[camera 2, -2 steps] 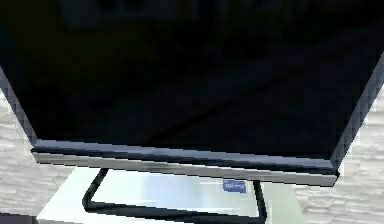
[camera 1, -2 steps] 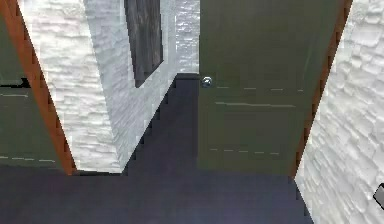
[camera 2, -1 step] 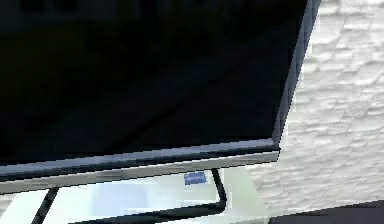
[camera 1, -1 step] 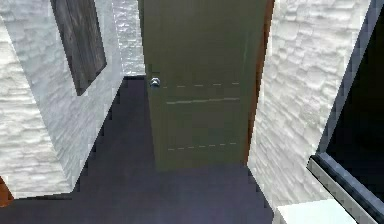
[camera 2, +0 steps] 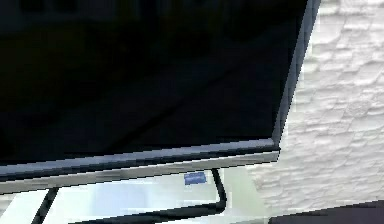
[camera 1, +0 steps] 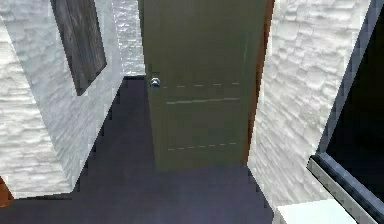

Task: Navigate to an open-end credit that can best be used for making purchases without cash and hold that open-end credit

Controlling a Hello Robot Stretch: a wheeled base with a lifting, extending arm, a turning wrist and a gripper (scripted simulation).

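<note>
Ahead of you an open olive door with a knob stands across part of a narrow strip of dark floor. Rough white walls close it in on both sides, and a dark panel hangs on the wall at the forward view's left. At that view's right edge you see the TV and a table corner.

In the arm side view the TV's dark screen reaches almost to the white wall. A small blue rectangle, perhaps the card, sits just under the screen's grey lower edge, over the white table. Its long axis runs along that edge. You cannot tell how the gripper's jaws stand, so you cannot place anything relative to them.
</note>
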